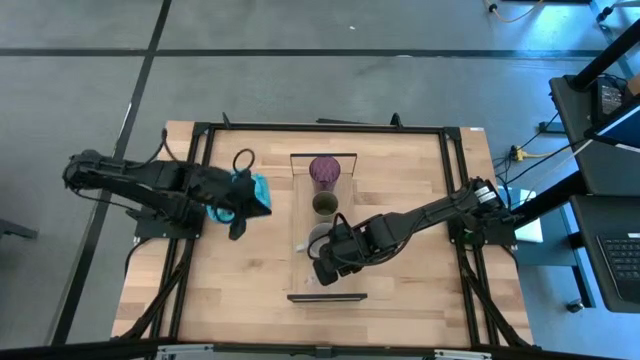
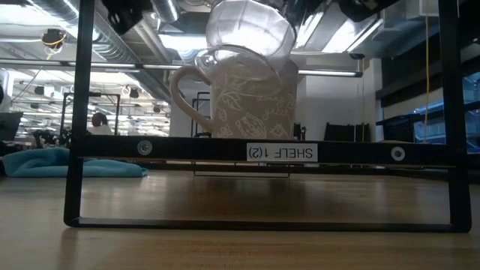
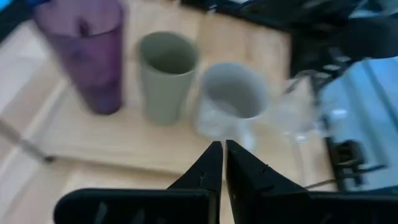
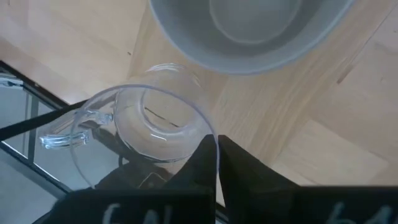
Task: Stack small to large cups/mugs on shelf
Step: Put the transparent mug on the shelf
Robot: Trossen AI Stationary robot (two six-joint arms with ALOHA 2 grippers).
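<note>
Four cups in play, all on or over the shelf (image 1: pixel 326 262), the narrow board running 12-to-6 down the table (image 1: pixel 240 290) centre in our high view.

Left gripper (image 1: pixel 238 226) sits out at 9 o'clock of the shelf, close to its edge, raised over the teal cloth (image 1: pixel 259 188). In our left wrist view its fingers (image 3: pixel 208 167) are together, holding nothing.

On the shelf, from the 12 o'clock end: purple tumbler (image 1: pixel 325 171), upright, then the olive cup (image 1: pixel 325 205) just beside it at its 6 o'clock, then the grey mug (image 1: pixel 316 240) next in line. The left wrist view shows the same row: purple tumbler (image 3: pixel 84 53), olive cup (image 3: pixel 165 74), grey mug (image 3: pixel 230 99).

Right gripper (image 1: pixel 330 268) comes in from 3 o'clock and reaches over the shelf at the 6 o'clock side of the mug. Its jaws are clamped on the rim of the clear glass (image 4: pixel 144 130), one finger (image 4: pixel 205 163) inside the wall, one outside. We read the glass as raised off the board: in the low view the clear glass (image 2: pixel 249 28) shows above the mug (image 2: pixel 251 101), tilted. We can't tell whether it touches the mug's rim.
</note>
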